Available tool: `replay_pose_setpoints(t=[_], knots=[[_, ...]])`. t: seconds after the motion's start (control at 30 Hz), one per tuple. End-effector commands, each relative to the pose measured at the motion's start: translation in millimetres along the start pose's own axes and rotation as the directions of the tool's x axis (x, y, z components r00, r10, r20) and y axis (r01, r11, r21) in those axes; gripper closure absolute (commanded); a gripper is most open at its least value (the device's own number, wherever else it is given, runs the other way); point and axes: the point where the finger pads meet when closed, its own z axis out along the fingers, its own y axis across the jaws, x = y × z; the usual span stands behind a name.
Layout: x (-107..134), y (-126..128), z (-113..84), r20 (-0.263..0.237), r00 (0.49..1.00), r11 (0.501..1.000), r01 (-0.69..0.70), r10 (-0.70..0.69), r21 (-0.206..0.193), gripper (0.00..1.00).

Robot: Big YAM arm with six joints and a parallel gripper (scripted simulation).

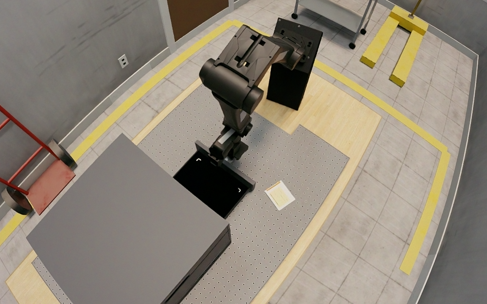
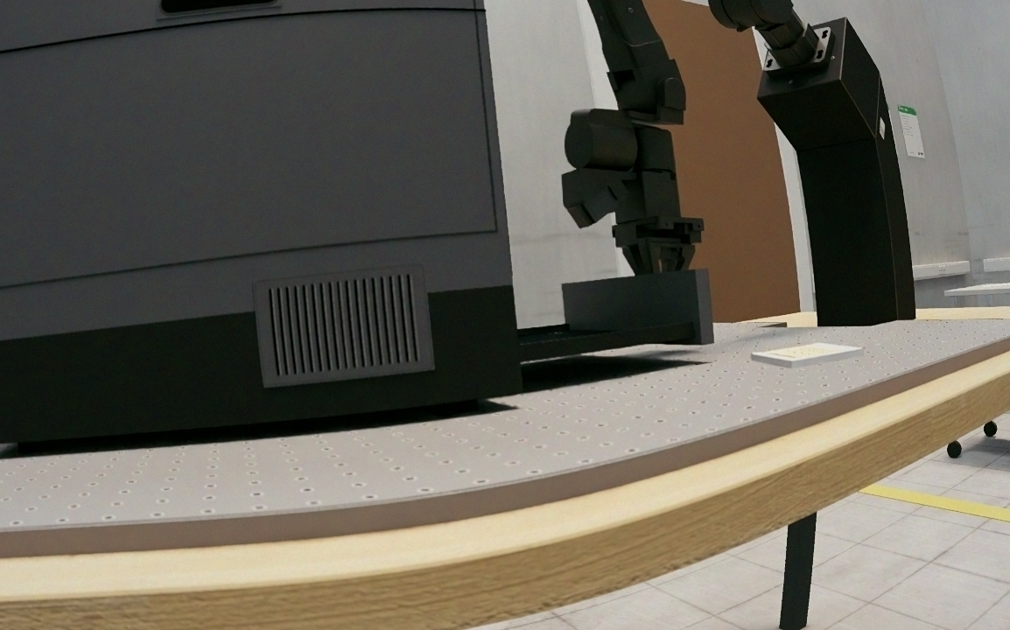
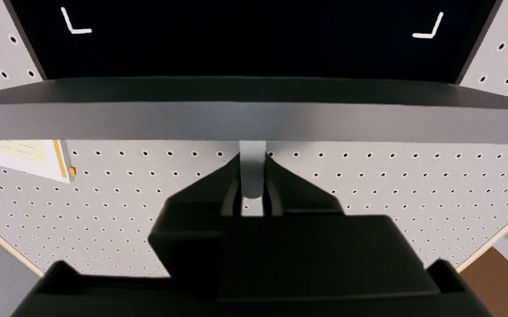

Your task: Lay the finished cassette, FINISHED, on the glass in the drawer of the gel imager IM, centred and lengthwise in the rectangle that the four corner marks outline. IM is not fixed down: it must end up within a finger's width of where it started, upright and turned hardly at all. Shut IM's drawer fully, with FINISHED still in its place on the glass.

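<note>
1. The hand [image 1: 227, 159] [image 2: 659, 264] [image 3: 252, 158] is grasping the handle [image 3: 253, 151] of the drawer, one finger on either side of it. In the wrist view this is just below the middle of the frame.
2. The drawer [image 1: 209, 185] [image 2: 634, 301] [image 3: 368, 123] stands out from the gel imager IM [image 1: 124, 219] [image 2: 234, 157]. In the top view it lies near the centre; in the exterior view it juts right from the imager's foot.
3. IM stands upright on the perforated tabletop [image 1: 313, 151] [image 2: 415, 478] [image 3: 126, 238], filling the lower left of the top view and the left half of the exterior view.
4. The cassette FINISHED [image 1: 280, 196] [image 2: 806, 353] [image 3: 20, 156], white with a pale yellow panel, lies flat on the tabletop, apart from the drawer. It is right of centre in the top view and at the left edge of the wrist view, partly cut off.
5. Two white corner marks [image 1: 239, 190] [image 3: 431, 35] show on the dark glass, at the upper left and upper right of the wrist view.
6. The arm reaches down from a black pedestal [image 1: 286, 86] [image 2: 853, 234] at the top of the top view.
</note>
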Motion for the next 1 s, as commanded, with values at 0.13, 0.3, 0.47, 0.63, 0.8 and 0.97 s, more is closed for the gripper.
replay_pose_setpoints(t=[0.13, 0.3, 0.47, 0.63, 0.8, 0.97], knots=[[17, 4, -5.4, -0.066, 0.998, 1.000, -0.001, 0.001, -0.005, 0.92], [0, 1, -4.1, -0.048, 0.999, 1.000, 0.002, -0.002, -0.002, 0.92], [-3, -1, -3.6, -0.048, 0.999, 1.000, -0.001, 0.001, 0.002, 0.74], [7, 0, -2.5, -0.061, 0.998, 1.000, -0.010, 0.010, 0.003, 0.74], [7, 0, -2.5, -0.061, 0.998, 1.000, -0.010, 0.010, 0.003, 0.74], [7, 0, -2.5, -0.061, 0.998, 1.000, -0.010, 0.010, 0.003, 0.74]])
